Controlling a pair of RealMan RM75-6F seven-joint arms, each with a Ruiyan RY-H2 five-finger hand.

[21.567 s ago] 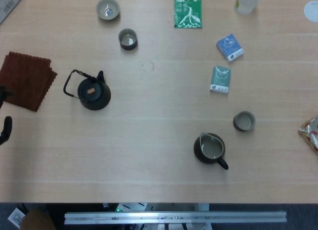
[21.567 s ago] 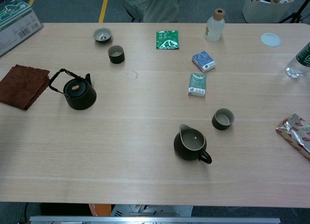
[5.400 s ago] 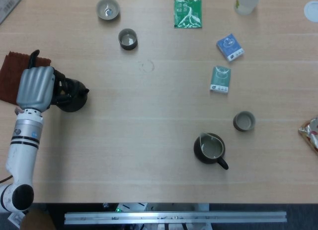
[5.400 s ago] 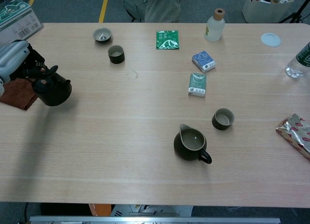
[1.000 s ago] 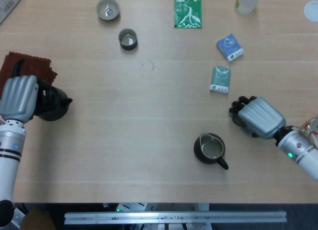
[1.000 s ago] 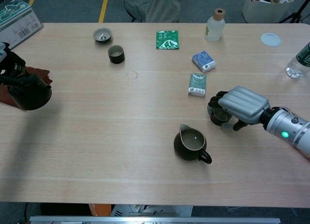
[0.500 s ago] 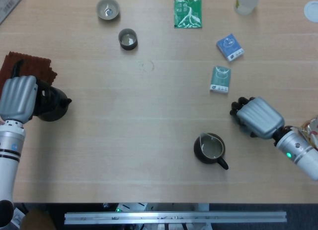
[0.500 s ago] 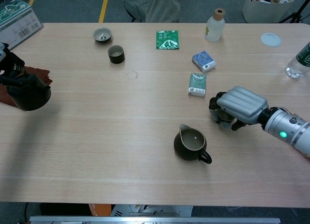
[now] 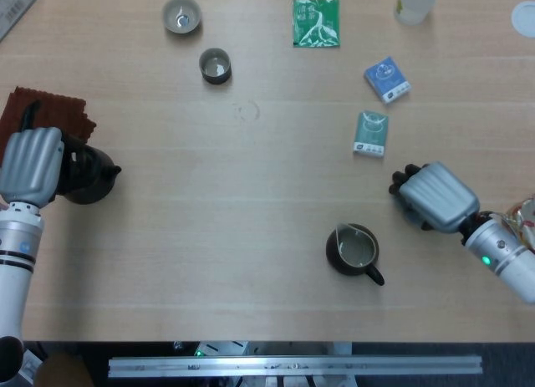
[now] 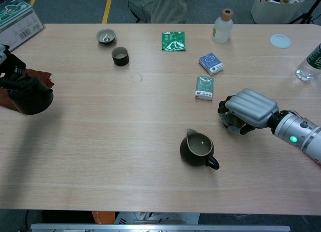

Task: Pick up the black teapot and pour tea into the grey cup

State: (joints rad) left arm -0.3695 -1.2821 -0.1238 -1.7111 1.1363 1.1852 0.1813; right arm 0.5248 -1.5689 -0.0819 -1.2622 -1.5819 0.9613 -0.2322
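1. The black teapot (image 9: 84,174) is at the far left of the table (image 9: 251,195), held by the left hand (image 9: 32,165), spout pointing right (can't see what's inside, the hand covers the top).
2. The grey cup (image 10: 231,122) sits on the right side, mostly hidden under the right hand (image 10: 249,109); only a bit of rim shows in the chest view.
3. The dark pitcher (image 9: 354,251) near the middle-front has pale liquid in it. Two small cups at the far left, a grey bowl-shaped one (image 9: 181,15) and a dark one (image 9: 215,66), each show something pale inside.
4. Left hand is knuckles up, fingers curled round the teapot's handle. Right hand is wrapped over the grey cup, fingers closed around it.
5. Versus a second ago: teapot pretty much the same spot, right hand has tightened onto the cup and shifted slightly.
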